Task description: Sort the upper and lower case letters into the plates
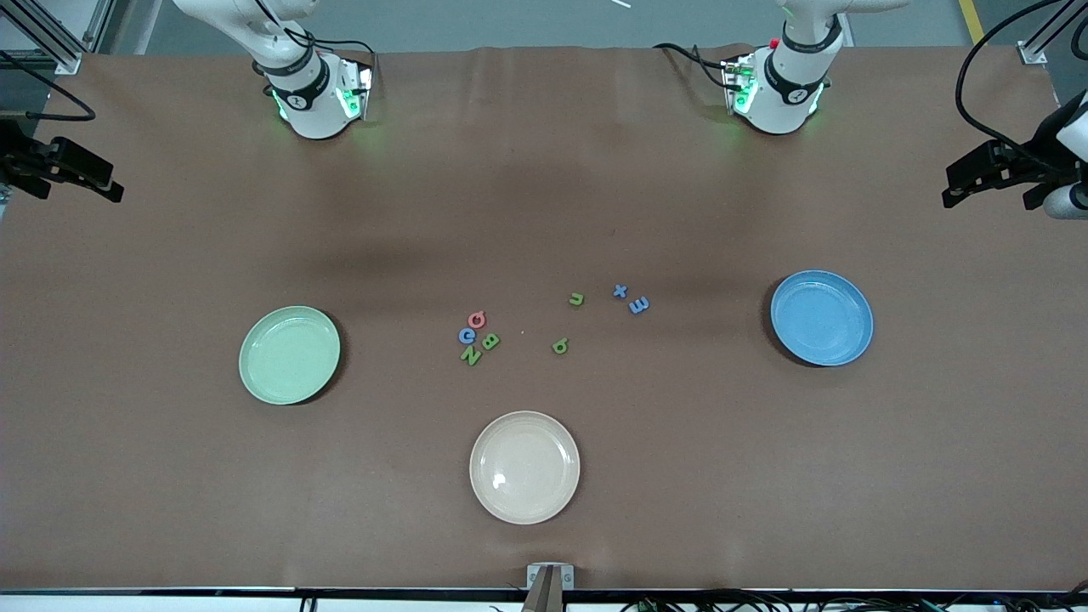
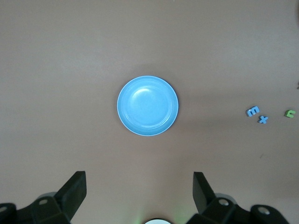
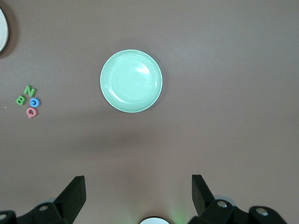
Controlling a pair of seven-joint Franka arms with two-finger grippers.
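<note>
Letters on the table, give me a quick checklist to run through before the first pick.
1. Left pincer open, holding nothing: ok.
2. Right pincer open, holding nothing: ok.
3. Blue plate holds nothing: ok.
4. Green plate holds nothing: ok.
5. Letters n, q, x lie apart: ok.
6. Cluster Q, c, B, N has finger room: not ok, packed close.

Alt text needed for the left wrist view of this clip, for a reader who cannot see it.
A sky blue plate sits empty on the brown table, centred under the left tool, whose two dark fingers stand wide open. Off to one side of the plate lie three small letters: a blue m, a blue x and a green n.
</note>
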